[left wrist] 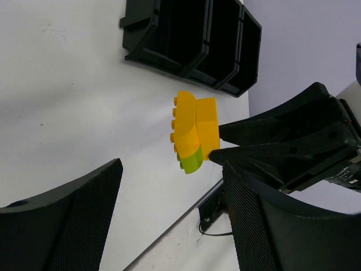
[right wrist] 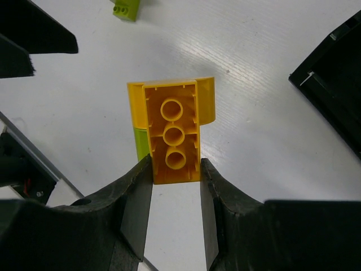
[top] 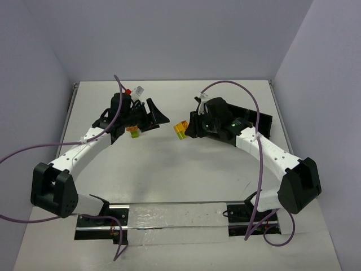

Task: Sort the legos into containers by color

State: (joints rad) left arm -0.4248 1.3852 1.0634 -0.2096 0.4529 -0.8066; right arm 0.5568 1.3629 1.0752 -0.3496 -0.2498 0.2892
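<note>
Orange-yellow lego stack (right wrist: pixel 172 118), with a lime green piece stuck to it, is sitting pinched between the right gripper's (right wrist: pixel 175 169) narrowed fingers. Its long axis is running crosswise to the fingers, with the hollow underside facing the wrist and the studs pointing away. The left gripper (left wrist: pixel 172 169) is gaping wide nearby, facing the stack and holding nothing. Beyond, the black tray (left wrist: pixel 169 59) is lying with its three compartments too dark to read.

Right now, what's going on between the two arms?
The right gripper is clamped on a stuck-together cluster of orange-yellow and lime green plastic bricks. The left gripper faces it, jaws open, not touching. A loose lime green brick lies on the white table; the long black three-section tray sits beyond.
</note>
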